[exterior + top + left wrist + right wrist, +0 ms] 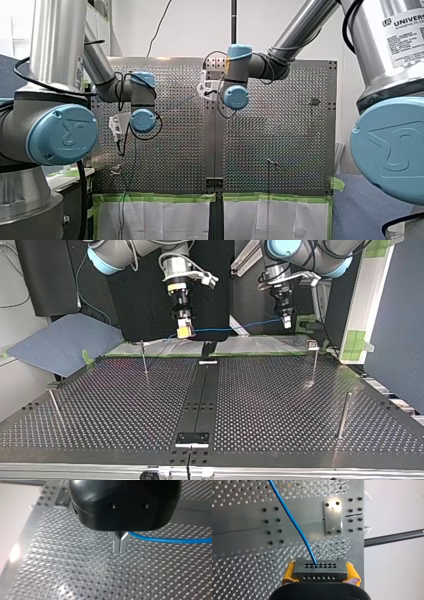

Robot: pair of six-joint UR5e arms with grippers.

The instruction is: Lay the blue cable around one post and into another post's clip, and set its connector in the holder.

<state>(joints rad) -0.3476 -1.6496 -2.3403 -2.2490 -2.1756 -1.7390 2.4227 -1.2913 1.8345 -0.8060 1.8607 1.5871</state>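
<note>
A thin blue cable hangs stretched between my two grippers above the table's far edge in the top view. My right gripper, with yellow pads, is shut on the cable's grey connector block, and the cable leaves the block's upper face. My left gripper has its metal fingers shut on the cable, which runs off to one side. In the top view my left gripper hangs at the right. In the front view my right gripper is higher than my left gripper.
Thin posts stand on the perforated table: one to the left of my right gripper, one with a clip on top at the right, a plain one nearer, another at the left. A black plate lies on the middle strip.
</note>
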